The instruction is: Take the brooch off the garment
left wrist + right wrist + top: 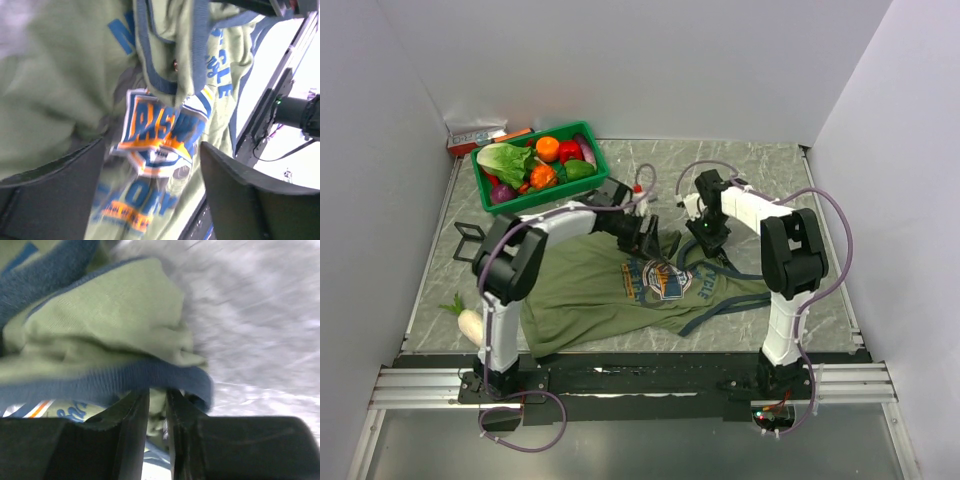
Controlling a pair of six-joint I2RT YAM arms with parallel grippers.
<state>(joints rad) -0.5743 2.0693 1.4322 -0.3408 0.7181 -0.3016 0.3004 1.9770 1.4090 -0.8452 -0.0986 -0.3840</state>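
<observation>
The garment [590, 290], an olive-green tank top with navy trim and an orange-and-blue graphic [665, 278], lies crumpled mid-table. My left gripper [648, 238] hovers over its upper edge. In the left wrist view it is open [155, 195], its fingers [250, 200] wide apart, with the graphic [160, 132] showing between them. A tiny reddish dot [175, 63] by the navy neckline may be the brooch; it is too small and blurred to tell. My right gripper [705, 240] is shut [157, 425] on a fold of green fabric [110, 320] under the navy trim [125, 377], at the garment's upper right.
A green crate [588, 133] of vegetables stands at the back left, with a small box [475, 135] behind it. A black square frame [468, 240] and a white radish [468, 322] lie at the left. The arm bases and a rail [620, 380] run along the near edge.
</observation>
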